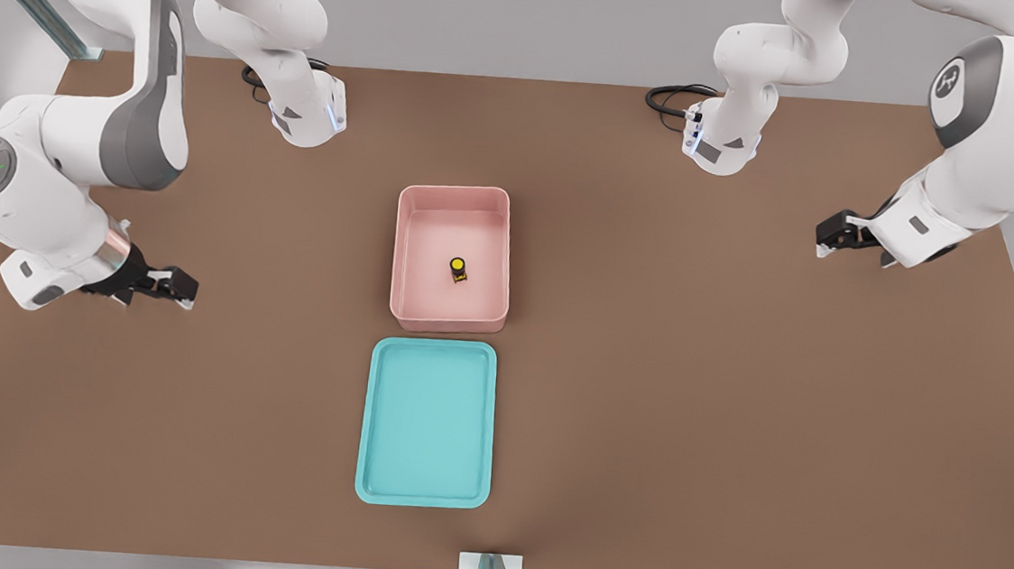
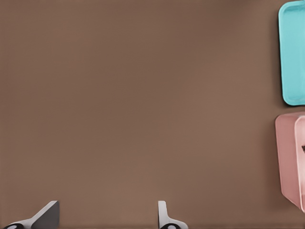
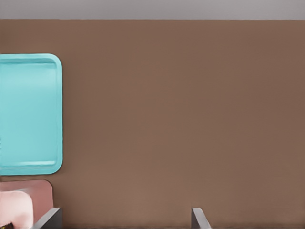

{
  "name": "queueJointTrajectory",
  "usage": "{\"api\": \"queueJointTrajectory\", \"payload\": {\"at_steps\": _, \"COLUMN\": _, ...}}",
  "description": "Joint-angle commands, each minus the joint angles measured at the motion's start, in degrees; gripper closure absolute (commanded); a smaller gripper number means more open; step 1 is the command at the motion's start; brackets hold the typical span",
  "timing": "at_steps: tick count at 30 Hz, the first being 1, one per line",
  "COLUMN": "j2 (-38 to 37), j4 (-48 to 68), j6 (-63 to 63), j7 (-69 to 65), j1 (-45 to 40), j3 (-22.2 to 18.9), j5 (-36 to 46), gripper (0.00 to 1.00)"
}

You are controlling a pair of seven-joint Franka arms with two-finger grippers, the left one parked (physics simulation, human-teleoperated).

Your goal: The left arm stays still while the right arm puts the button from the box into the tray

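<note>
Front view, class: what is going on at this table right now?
Nothing is being handled yet. The yellow-capped button sits on the floor of the pink box, which stands just behind the teal tray on the brown table. The tray holds nothing. The working arm's gripper hangs open over bare table at the front view's left, well away from the box, so the pick has not begun.

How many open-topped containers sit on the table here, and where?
2. The pink box, holding the button, sits mid-table; the teal tray lies just nearer the camera. None looks hidden. The right arm's claw, open, hangs off to the front view's left.
</note>
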Motion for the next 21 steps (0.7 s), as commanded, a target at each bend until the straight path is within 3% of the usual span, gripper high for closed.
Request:
{"api": "queueJointTrajectory", "payload": {"at_steps": 1, "j2": -0.09, "j4": -0.57, "j6": -2.19, "j7": -2.70, "j1": 0.10, "j3": 0.13, "j5": -0.30, "gripper": 0.00}}
{"api": "queueJointTrajectory", "payload": {"at_steps": 2, "j2": 0.09, "j4": -2.68, "j6": -0.17, "j7": -1.91, "j1": 1.94, "j3": 2.15, "j5": -0.56, "gripper": 0.00}}
{"api": "queueJointTrajectory", "payload": {"at_steps": 3, "j2": 0.26, "j4": -5.31, "j6": 2.02, "j7": -1.65, "j1": 2.73, "j3": 9.44, "j5": -2.32, "gripper": 0.00}}
{"api": "queueJointTrajectory", "payload": {"at_steps": 4, "j2": 2.45, "j4": -6.99, "j6": 5.27, "j7": 5.46, "j1": 6.51, "j3": 13.92, "j5": -3.11, "gripper": 0.00}}
{"api": "queueJointTrajectory", "payload": {"at_steps": 7, "j2": 7.03, "j4": -12.96, "j6": 16.35, "j7": 26.73, "j1": 18.11, "j3": 18.59, "j5": -9.70, "gripper": 0.00}}
{"api": "queueJointTrajectory", "payload": {"at_steps": 9, "j2": 7.82, "j4": -20.69, "j6": 25.14, "j7": 36.23, "j1": 20.40, "j3": 21.22, "j5": -12.07, "gripper": 0.00}}
{"api": "queueJointTrajectory", "payload": {"at_steps": 14, "j2": 11.51, "j4": -32.30, "j6": 46.23, "j7": 47.31, "j1": 22.69, "j3": 22.90, "j5": -14.89, "gripper": 0.00}}
{"api": "queueJointTrajectory", "payload": {"at_steps": 17, "j2": 12.66, "j4": -35.64, "j6": 50.10, "j7": 52.23, "j1": 22.77, "j3": 22.81, "j5": -22.97, "gripper": 0.00}}
{"api": "queueJointTrajectory", "payload": {"at_steps": 21, "j2": 11.51, "j4": -38.36, "j6": 50.37, "j7": 52.23, "j1": 21.28, "j3": 22.72, "j5": -26.23, "gripper": 0.00}}
